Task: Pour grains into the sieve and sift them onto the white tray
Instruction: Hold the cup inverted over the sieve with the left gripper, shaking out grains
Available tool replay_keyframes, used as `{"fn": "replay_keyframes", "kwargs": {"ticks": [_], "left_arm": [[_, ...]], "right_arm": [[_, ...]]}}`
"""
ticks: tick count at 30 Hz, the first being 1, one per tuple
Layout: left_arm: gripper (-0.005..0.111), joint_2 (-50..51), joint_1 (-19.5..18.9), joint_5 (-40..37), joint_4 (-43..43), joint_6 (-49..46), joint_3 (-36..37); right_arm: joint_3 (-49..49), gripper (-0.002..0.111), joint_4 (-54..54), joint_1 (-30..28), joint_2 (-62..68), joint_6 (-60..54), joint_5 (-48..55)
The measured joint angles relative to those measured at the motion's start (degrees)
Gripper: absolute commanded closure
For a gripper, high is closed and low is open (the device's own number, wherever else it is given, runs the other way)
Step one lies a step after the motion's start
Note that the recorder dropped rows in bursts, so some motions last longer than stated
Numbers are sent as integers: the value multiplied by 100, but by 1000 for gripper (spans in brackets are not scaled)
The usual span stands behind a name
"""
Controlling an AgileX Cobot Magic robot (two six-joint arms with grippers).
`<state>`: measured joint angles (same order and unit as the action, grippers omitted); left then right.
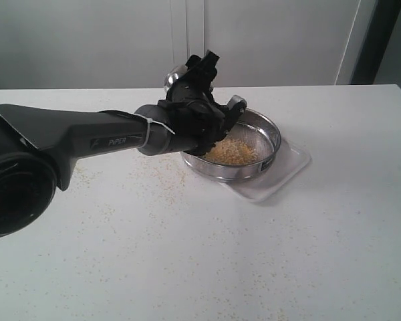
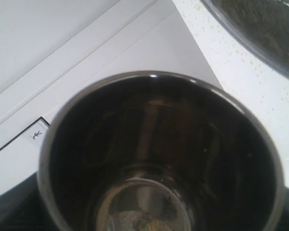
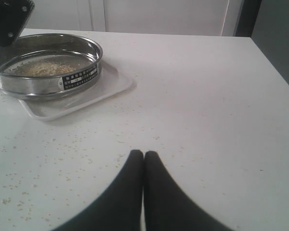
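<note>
Nearest us, the black right gripper (image 3: 143, 155) hangs low over the white table (image 3: 207, 120), its two fingers pressed together on nothing. Ahead of it we see a broad open stretch of tabletop dotted with stray specks (image 3: 19, 192). Further on lies the flat white rectangular tray (image 3: 111, 89), its rounded corner and low rim jutting out past the wide round steel sieve (image 3: 38, 84) that sits on it. The yellow-golden grains (image 1: 234, 152) lie heaped on the mesh. Above the sieve's rim, the black left gripper (image 1: 217, 119) is clamped on a small round steel cup (image 1: 236, 104), tipped toward the grains. Beyond, open table runs to its far edge below a pale wall (image 1: 287, 40).
</note>
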<state>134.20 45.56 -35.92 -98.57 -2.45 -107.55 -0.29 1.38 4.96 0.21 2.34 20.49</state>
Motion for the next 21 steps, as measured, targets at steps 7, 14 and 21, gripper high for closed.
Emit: {"fn": "replay_keyframes", "kwargs": {"ticks": [7, 14, 21], "left_arm": [[107, 69, 226, 56, 0, -463, -25], [107, 180, 286, 130, -11, -536, -313], [107, 354, 335, 71, 0, -646, -409]], "right_arm": [[0, 108, 0, 0, 0, 0, 0], [0, 108, 0, 0, 0, 0, 0], [0, 108, 0, 0, 0, 0, 0]]}}
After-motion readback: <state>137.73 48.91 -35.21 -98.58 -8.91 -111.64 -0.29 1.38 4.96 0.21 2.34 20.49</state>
